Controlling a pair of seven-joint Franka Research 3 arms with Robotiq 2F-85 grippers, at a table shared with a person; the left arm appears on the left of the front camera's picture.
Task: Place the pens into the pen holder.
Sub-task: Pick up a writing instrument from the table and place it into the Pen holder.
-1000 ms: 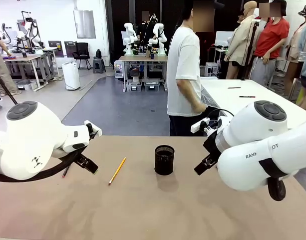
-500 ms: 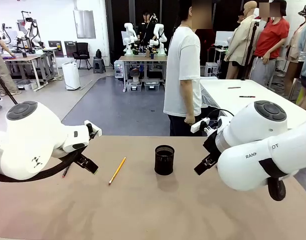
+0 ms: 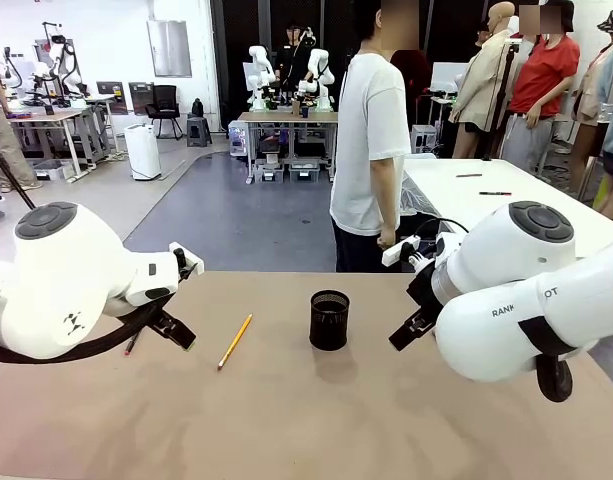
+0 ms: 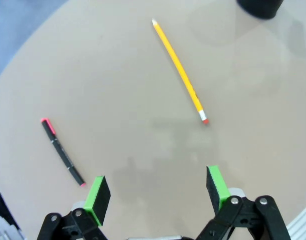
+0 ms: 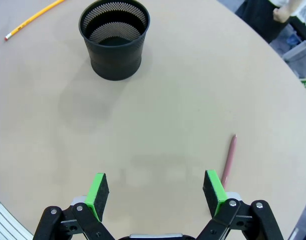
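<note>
Closest in, the left gripper [image 4: 156, 182] hangs above the tan table [image 3: 286, 420] with its green pads [image 4: 98, 194] spread wide and only bare tabletop between them. The right gripper [image 5: 155, 185] hangs the same way on the other side, jaws wide apart and holding nothing. Just ahead of the left gripper, off to one side in its wrist view, lies the dark pen [image 4: 63, 152] with a pink-red end, flat on the table. In the front view it peeks out beside the left gripper's fingers. A little farther on lies the yellow pencil [image 4: 180, 72], also flat, with its eraser end toward the left gripper and its tip pointing away. In the front view it lies at a slant between the left gripper and the pen holder [image 3: 329, 320]. The maroon pen [image 5: 228, 160] lies flat near the right gripper, just ahead of one pad in the right wrist view and well apart from the holder. The black mesh holder stands upright near the middle of the table, between the two arms, and all three pens lie outside it. At the far edge of the table a person [image 3: 371, 150] in a white T-shirt stands side-on, one hand [image 3: 386, 240] hanging low by the table's edge.
</note>
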